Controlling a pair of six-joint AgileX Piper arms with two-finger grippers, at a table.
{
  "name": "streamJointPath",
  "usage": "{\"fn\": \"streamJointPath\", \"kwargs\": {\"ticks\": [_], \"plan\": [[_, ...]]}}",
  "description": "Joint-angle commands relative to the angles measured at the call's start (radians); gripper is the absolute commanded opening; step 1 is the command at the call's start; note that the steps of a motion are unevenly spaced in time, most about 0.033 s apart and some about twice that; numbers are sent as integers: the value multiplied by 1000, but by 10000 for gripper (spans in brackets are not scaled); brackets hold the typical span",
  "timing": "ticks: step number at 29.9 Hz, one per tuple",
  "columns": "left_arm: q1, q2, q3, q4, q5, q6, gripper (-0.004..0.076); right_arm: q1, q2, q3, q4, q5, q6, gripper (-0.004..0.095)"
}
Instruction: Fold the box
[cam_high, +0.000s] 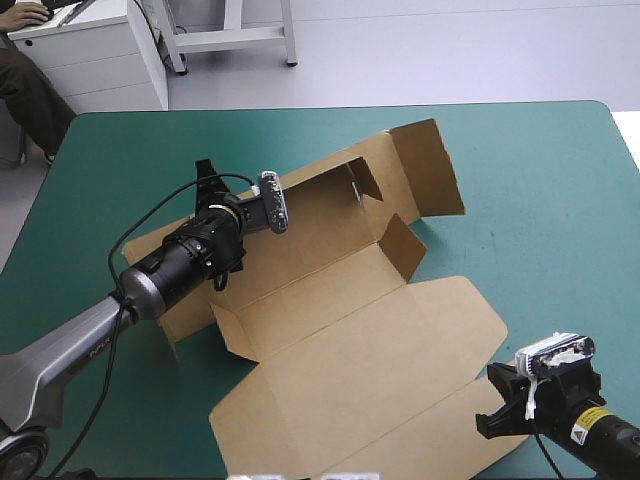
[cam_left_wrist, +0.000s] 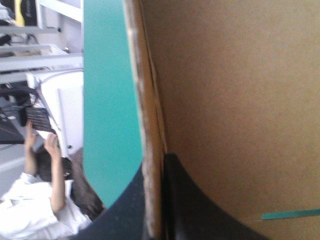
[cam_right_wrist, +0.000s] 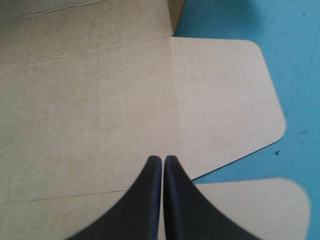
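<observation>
The brown box (cam_high: 350, 330) lies half formed in the middle of the table. Its long walls and end flaps are raised, and the wide lid lies flat toward the near edge. My left gripper (cam_high: 212, 180) is at the box's far-left wall. In the left wrist view the wall's edge (cam_left_wrist: 150, 125) runs up between the black fingers, so the left gripper (cam_left_wrist: 155, 162) is shut on the box. My right gripper (cam_high: 494, 405) sits by the lid's near-right corner. There it (cam_right_wrist: 162, 159) is shut, pointing over the flat lid (cam_right_wrist: 90, 100) and its rounded flap (cam_right_wrist: 230, 100), with nothing between the fingers.
The teal-green cover (cam_high: 540, 200) shows to the right of the box and along the far edge. A white cabinet (cam_high: 90, 50) stands beyond the table's far-left corner.
</observation>
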Motion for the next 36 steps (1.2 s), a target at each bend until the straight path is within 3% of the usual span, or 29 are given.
{"fn": "streamJointPath", "kwargs": {"ticks": [1, 5, 8, 18, 23, 36], "plan": [[-41, -33, -29, 143, -50, -38, -10, -6, 6, -27, 11, -52, -10, -1], [-83, -33, -16, 206, -58, -100, -10, -6, 6, -27, 11, -52, -10, -1], [-138, -38, 32, 377, -68, -199, -10, -6, 6, -27, 11, -52, -10, -1], [-295, -38, 280, 985, -14, -722, -10, -6, 6, -27, 11, -52, -10, -1], [-350, -44, 287, 983, 19, -737, -10, -6, 6, -27, 11, -52, -10, -1], [-390, -129, 326, 983, -33, -695, -10, -6, 6, -27, 11, -52, -10, -1]]}}
